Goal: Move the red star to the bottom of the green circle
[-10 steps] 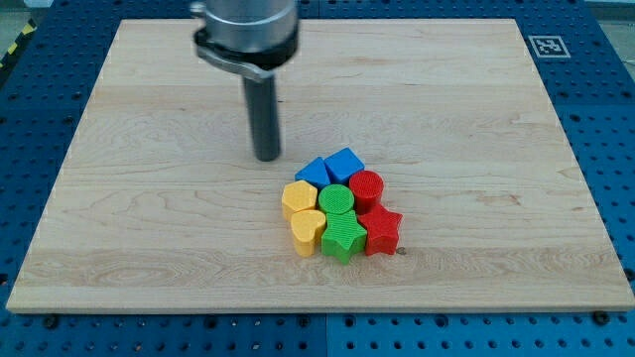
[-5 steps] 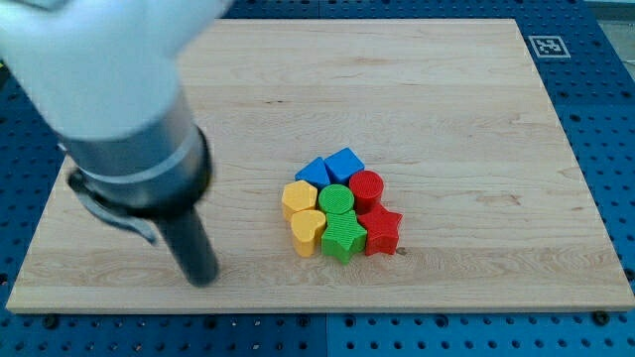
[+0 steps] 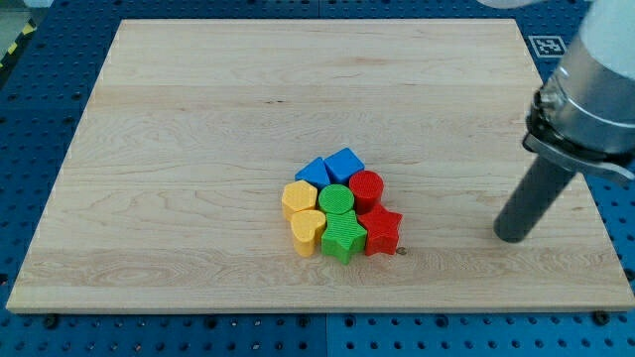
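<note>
Fingers: none on this arm, so nothing opens, closes or grips; it ends in a rod.
My tip [image 3: 514,236]: near the desk's right edge, well apart from the blocks, to the right of the cluster.
Red star [image 3: 380,230]: in the cluster at the desk's middle, a little toward the bottom edge, just beside the green star [image 3: 343,237] and below the red cylinder [image 3: 366,187].
Green circle [image 3: 336,200]: mid-cluster; the green star fills the spot below it.
Step in hand: approaching the red star; I judge it should be pushed out toward the bottom edge, then leftward under the green pieces, slowly, to avoid scattering neighbours.
Neighbours: yellow heart [image 3: 308,229], yellow hexagon [image 3: 299,197], two blue blocks [image 3: 332,167].
Materials: smooth plastic-looking blocks; desk [image 3: 198,119] of pale grained wood.
</note>
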